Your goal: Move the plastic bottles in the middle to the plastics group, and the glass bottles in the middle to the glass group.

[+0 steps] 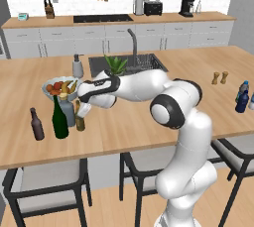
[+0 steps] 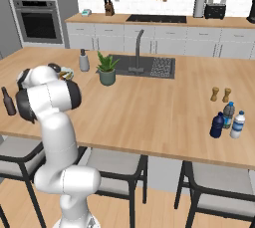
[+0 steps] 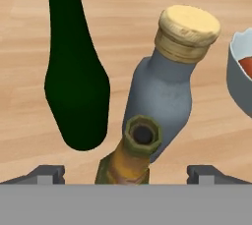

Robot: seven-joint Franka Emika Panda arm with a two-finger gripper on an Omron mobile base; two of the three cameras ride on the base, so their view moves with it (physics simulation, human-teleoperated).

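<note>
My gripper is open, its fingertips standing wide on either side of the slim amber beer bottle without touching it. Behind that bottle stand the grey-blue flask with a tan stopper and the tall dark green wine bottle. In the left base view the gripper hangs over the beer bottle, next to the flask, the wine bottle and a small dark brown bottle. Far right, the navy bottle stands by the light blue water bottle and a pale bottle.
A bowl of fruit sits just behind the left cluster, its rim beside the flask. A soap dispenser, potted plant and sink lie further back. Salt and pepper shakers stand near the right group. Stools line the counter's front.
</note>
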